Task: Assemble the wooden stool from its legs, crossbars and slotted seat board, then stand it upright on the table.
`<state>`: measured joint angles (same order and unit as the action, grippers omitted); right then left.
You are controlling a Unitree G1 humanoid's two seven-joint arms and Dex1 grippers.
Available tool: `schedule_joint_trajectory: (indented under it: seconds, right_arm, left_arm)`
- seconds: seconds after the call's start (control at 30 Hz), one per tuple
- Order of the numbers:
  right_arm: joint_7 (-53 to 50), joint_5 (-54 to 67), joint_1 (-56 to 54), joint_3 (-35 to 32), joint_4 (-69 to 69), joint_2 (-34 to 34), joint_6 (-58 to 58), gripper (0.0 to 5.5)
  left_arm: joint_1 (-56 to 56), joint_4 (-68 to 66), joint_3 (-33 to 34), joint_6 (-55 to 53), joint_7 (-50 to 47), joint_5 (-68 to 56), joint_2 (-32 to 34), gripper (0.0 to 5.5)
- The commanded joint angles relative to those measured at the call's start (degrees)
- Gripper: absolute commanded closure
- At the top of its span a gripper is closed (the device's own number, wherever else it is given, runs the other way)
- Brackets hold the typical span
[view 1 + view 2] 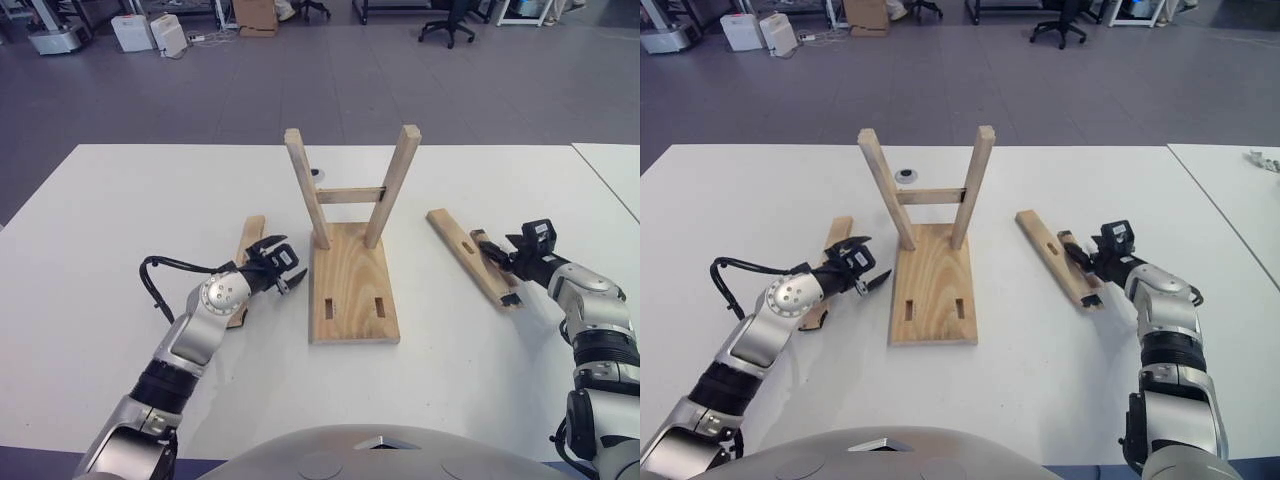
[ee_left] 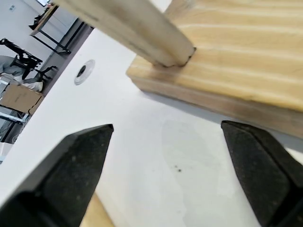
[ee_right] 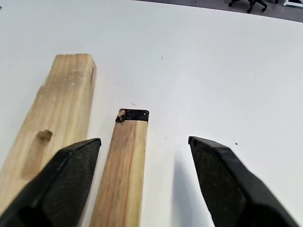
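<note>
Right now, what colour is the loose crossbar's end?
Black; the crossbar end shows best in right wrist view.

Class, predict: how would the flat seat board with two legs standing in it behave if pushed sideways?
Lying flat, the pale wooden seat board would probably slide, not tip. Its two upright wooden legs, braced by a short crossbar, look rigid; at one end, they may make it pivot.

The loose leg (image 1: 252, 232) on the left lies with its middle hidden under the left gripper (image 1: 290, 266) and its arm. On the right, the short crossbar (image 1: 482, 243) is partly hidden behind the right gripper (image 1: 500, 262). A small round thing (image 1: 906, 176) on the table (image 1: 120, 220) beyond the half-built stool (image 1: 352, 285) looks like a cable grommet.
</note>
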<state>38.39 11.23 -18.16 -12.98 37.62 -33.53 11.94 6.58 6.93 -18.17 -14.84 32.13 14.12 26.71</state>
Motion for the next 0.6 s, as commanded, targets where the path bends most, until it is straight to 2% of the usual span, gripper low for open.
schedule_joint_trajectory:
  seconds: [0.03,0.07,0.3,0.4,0.43,0.53,0.6]
  right_arm:
    - [1.43,0.12,1.75,0.14,0.26,-0.76,-0.38,2.03]
    - [2.01,-0.21,2.51,0.67,-0.35,-0.94,-0.05,2.03]
    - [-0.18,-0.02,8.11,0.53,-4.61,0.25,2.91,3.47]
    - [-2.17,-0.25,9.46,0.83,-8.73,1.07,2.48,3.95]
    - [-3.91,0.87,8.26,-0.87,-10.38,1.41,2.32,4.15]
    - [-8.89,9.53,1.95,-9.10,-21.11,1.85,6.75,4.18]
    - [-10.27,12.22,-1.10,-9.73,-30.68,1.06,8.92,4.18]
  left_arm:
    - [-1.44,3.32,-1.30,-2.96,1.16,0.74,0.25,1.30]
    - [-1.87,4.09,-1.43,-3.60,1.40,0.74,0.32,1.30]
    - [-3.73,7.92,-2.66,-7.89,3.00,0.99,0.86,1.30]
    - [-2.97,8.98,-0.33,-9.02,1.33,0.53,0.51,1.30]
    - [-2.18,11.18,2.38,-9.87,0.75,-2.55,-1.42,1.30]
    - [3.12,22.22,13.03,-16.80,-0.40,-21.18,-12.64,1.30]
    - [9.57,27.06,19.73,-23.64,-3.81,-34.31,-19.42,1.30]
